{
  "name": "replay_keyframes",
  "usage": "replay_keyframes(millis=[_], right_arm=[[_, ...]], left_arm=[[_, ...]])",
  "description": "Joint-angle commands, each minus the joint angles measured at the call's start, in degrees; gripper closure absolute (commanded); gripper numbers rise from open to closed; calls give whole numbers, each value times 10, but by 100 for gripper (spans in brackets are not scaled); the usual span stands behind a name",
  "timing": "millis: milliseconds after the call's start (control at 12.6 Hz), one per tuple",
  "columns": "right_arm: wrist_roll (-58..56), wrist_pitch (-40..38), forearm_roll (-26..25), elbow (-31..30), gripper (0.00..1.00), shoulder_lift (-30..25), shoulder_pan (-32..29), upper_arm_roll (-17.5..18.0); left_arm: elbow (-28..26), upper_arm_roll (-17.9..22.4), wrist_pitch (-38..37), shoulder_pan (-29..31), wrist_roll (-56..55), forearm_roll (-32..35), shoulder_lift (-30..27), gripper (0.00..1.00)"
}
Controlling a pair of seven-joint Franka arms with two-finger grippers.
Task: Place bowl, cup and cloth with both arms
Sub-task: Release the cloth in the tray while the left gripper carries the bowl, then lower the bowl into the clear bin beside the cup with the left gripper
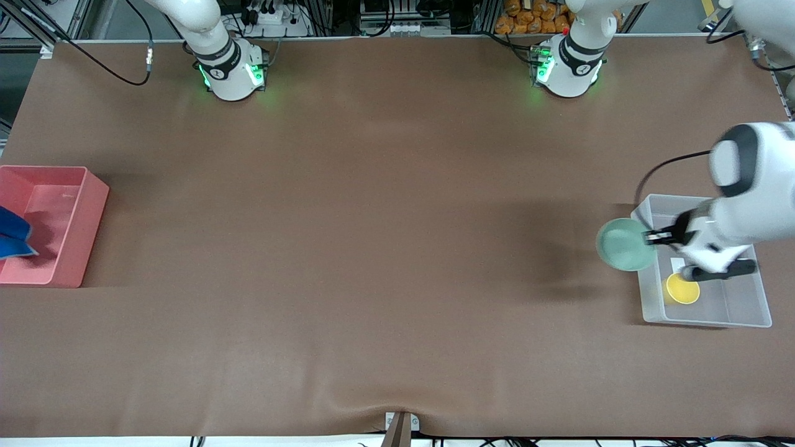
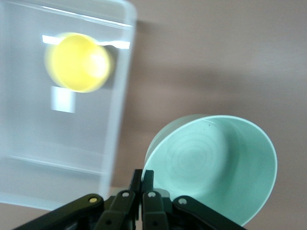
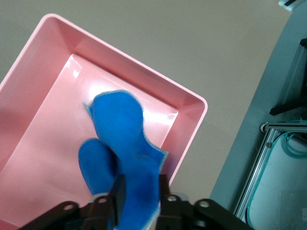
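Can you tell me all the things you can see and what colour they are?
bowl: one, pale mint green, held up by its rim at the edge of the clear bin
cup: one, yellow, in the clear bin
cloth: one, royal blue, hanging over the pink bin
clear bin: one, see-through, at the left arm's end of the table
pink bin: one, pink, at the right arm's end
left gripper: black, shut on the bowl's rim
right gripper: black, over the pink bin, cloth between its fingers

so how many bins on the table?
2. The pink bin sits at the right arm's end of the table, with the cloth hanging over it. The clear bin sits at the left arm's end, with the cup inside. None look hidden.
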Motion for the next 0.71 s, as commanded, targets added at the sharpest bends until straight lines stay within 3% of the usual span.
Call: replay_keyframes(millis=[0, 238, 634], right_arm=[[43, -36, 11, 13, 0, -11, 5, 3], [148, -143, 1, 21, 0, -49, 24, 4], [261, -243, -1, 19, 0, -103, 42, 4]], left_arm=[[10, 49, -12, 21, 106, 16, 8, 100], [4, 96, 21, 23, 178, 23, 26, 100], [-12, 101, 104, 60, 238, 23, 73, 100]])
